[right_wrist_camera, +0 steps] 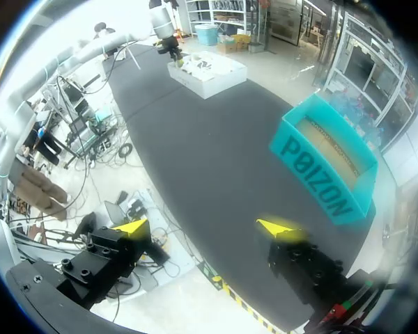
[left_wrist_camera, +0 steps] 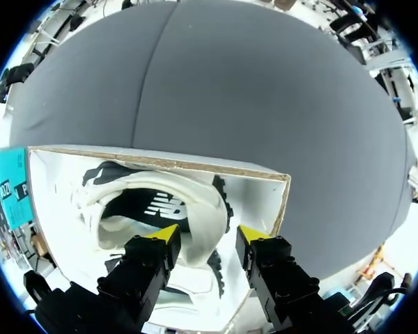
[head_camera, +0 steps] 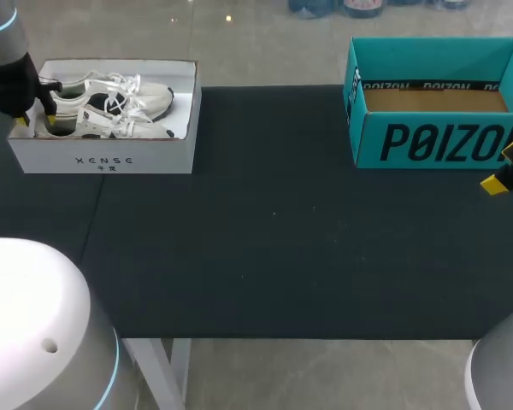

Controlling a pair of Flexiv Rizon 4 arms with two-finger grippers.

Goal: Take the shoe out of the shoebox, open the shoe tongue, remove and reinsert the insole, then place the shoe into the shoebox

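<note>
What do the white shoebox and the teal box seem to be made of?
White shoebox: probably cardboard with a smooth white coating; its cut rim shows brown. Teal box: probably cardboard too, printed teal outside, its floor plain matt brown.

Your left gripper hangs open over the white shoe — its heel sits between the fingers, inside the white shoebox.

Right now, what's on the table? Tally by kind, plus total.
Boxes: 2, the white shoebox and the teal box
Shoes: 2, a white pair, far shoe and near shoe, both inside the white shoebox
Total: 4
</note>
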